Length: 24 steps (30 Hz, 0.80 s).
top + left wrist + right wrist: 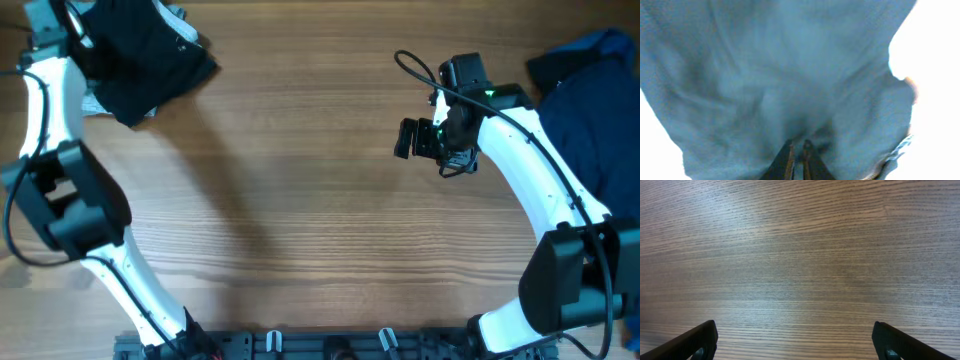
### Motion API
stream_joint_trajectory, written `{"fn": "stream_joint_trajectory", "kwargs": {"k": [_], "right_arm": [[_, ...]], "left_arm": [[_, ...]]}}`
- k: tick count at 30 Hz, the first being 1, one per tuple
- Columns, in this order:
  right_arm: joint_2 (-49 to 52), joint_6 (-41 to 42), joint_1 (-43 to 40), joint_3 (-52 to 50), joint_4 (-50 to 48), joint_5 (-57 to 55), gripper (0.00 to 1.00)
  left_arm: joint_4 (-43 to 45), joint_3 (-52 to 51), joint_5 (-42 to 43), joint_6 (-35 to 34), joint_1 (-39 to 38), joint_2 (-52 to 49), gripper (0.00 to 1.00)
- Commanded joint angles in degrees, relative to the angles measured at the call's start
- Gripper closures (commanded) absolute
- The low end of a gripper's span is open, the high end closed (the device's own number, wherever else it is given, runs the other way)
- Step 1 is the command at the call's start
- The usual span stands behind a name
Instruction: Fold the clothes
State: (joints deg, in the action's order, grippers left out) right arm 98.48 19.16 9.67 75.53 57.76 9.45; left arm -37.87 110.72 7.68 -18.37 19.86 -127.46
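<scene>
A dark garment (150,55) lies spread out at the far left of the table, over a grey cloth. My left gripper (75,25) is at its left part. In the left wrist view the garment (780,75) fills the frame as bluish cloth, and the left gripper (796,150) is shut on it, fingers nearly together. My right gripper (412,140) hovers over bare wood right of centre. In the right wrist view the right gripper (795,340) is open wide and empty, with only wood grain below. A navy pile of clothes (590,100) lies at the far right.
The wooden table (300,220) spans the view. A grey cloth (100,100) peeks out under the dark garment at the left. The arm bases stand along the near edge (320,345).
</scene>
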Motion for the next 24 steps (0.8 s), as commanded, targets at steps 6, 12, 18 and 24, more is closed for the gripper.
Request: {"fn": "stream_joint_trajectory", "kwargs": {"k": [6, 12, 18, 24], "right_arm": [[0.76, -1.09, 0.02, 0.11, -0.61, 0.92, 0.0], [0.76, -1.14, 0.02, 0.11, -0.28, 0.94, 0.0], [0.76, -1.11, 0.02, 0.11, 0.04, 0.94, 0.0], [0.31, 0.48, 0.02, 0.76, -0.52, 0.87, 0.0]], "left_arm": [[-4.46, 0.11, -9.09, -0.07, 1.31, 1.75, 0.93], [-6.1, -0.26, -9.09, -0.07, 3.69, -5.53, 0.9], [-5.81, -0.2, -9.57, -0.28, 6.84, -5.42, 0.82], [-6.88, -0.13, -8.87, -0.28, 7.61, 2.49, 0.78]]}}
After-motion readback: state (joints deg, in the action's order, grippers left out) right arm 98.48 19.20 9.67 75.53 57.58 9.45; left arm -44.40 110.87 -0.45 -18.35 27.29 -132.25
